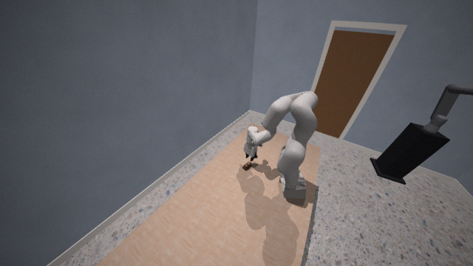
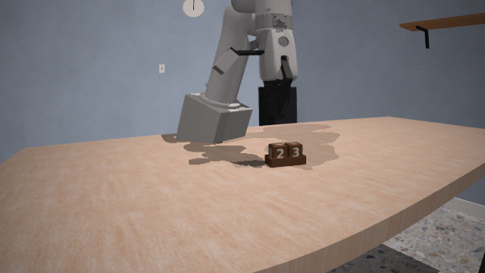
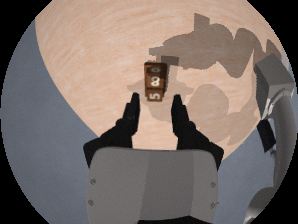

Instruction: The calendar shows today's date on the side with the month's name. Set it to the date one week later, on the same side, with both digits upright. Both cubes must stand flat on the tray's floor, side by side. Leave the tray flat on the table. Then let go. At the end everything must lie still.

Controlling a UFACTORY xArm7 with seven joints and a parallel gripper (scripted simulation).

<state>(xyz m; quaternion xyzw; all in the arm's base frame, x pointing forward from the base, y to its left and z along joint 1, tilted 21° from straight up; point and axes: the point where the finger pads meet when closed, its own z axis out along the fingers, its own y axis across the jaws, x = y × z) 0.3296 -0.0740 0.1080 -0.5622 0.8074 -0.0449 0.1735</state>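
Observation:
The dark brown calendar tray (image 2: 286, 162) stands flat on the table. Two brown cubes stand in it side by side: the left cube (image 2: 280, 152) shows an upright 2 and the right cube (image 2: 295, 151) an upright 3 to the exterior view. No month's name is readable on the tray. The wrist view looks down on the cubes (image 3: 155, 81), with a dark 0, an 8 and a sideways 5 visible. The calendar (image 1: 247, 166) is small in the top view. My gripper (image 1: 250, 159) (image 2: 283, 114) (image 3: 156, 101) is partly open, empty, pointing down above the calendar.
The wooden table (image 1: 192, 210) (image 2: 151, 212) carries the arm's grey base (image 1: 294, 192) (image 2: 216, 121), which stands behind the calendar in the exterior view. The arm's shadows fall around the calendar. A black pedestal (image 1: 410, 153) stands on the floor beyond the table.

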